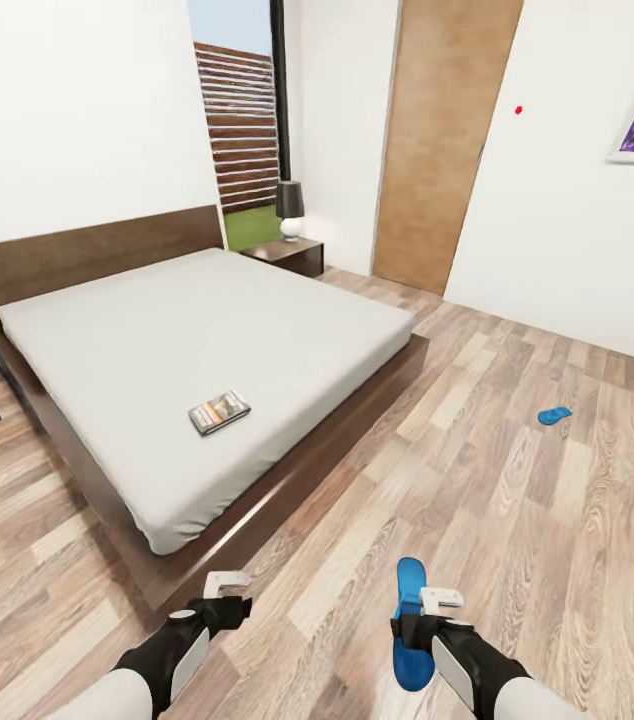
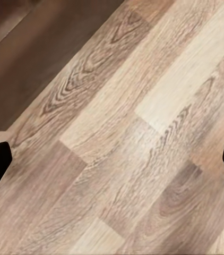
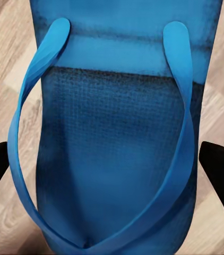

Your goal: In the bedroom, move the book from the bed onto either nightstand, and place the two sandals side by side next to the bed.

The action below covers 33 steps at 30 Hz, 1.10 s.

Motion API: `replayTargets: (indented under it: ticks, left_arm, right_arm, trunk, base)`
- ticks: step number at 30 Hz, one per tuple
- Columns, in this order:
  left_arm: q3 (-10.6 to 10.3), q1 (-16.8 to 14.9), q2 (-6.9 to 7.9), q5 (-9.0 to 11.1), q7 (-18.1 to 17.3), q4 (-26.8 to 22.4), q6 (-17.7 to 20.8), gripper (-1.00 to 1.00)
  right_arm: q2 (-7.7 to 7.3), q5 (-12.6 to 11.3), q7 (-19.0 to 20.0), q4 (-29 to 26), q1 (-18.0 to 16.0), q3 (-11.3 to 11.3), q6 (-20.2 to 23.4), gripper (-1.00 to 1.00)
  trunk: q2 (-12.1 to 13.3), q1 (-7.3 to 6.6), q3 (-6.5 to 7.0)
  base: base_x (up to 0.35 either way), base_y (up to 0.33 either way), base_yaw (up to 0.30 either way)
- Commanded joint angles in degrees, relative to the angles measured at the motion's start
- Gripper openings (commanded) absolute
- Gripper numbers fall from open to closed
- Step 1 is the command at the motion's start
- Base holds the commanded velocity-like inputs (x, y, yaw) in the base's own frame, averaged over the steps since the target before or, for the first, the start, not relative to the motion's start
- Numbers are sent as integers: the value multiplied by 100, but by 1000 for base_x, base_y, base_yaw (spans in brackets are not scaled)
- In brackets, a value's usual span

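Nearest, two black-and-white arms reach over a wood-plank floor (image 1: 517, 500). The left gripper (image 1: 225, 590) hangs above bare floor by the bed's corner, its fingers spread wide. The right gripper (image 1: 435, 612) holds a blue sandal (image 1: 409, 625) clear of the floor; its fingers (image 3: 221, 172) grip it from either side. Further on, the book (image 1: 219, 411) lies on the white bed (image 1: 207, 340). A second sandal (image 1: 555, 414) lies well apart to the right. Beyond the bed's far corner stands a nightstand (image 1: 292, 255) with a lamp (image 1: 290, 208).

Both arms low, left pincer (image 1: 225, 590) spread and right pincer (image 1: 427, 605) gripping a sandal.
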Motion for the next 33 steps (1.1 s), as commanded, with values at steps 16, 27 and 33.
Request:
replayTargets:
  ticks: [16, 27, 33]
  left_arm:
    - [-169, 12, 1, 24, 2, -15, 26, 100]
    - [-297, 16, 1, 26, 5, -16, 8, 100]
    - [-300, 17, 1, 26, 5, -14, 8, 100]
  right_arm:
    - [-3, -53, -20, -11, -3, 47, 26, -100]
    - [-3, -61, -20, -10, -3, 45, 26, -100]
    - [-3, -61, -22, -13, -3, 41, 26, -100]
  trunk:
    - [-2, 3, 68]
    - [-2, 3, 123]
    - [-2, 3, 153]
  base:
    - [306, -105, -276]
    - [314, -100, -265]
    - [315, -99, -264]
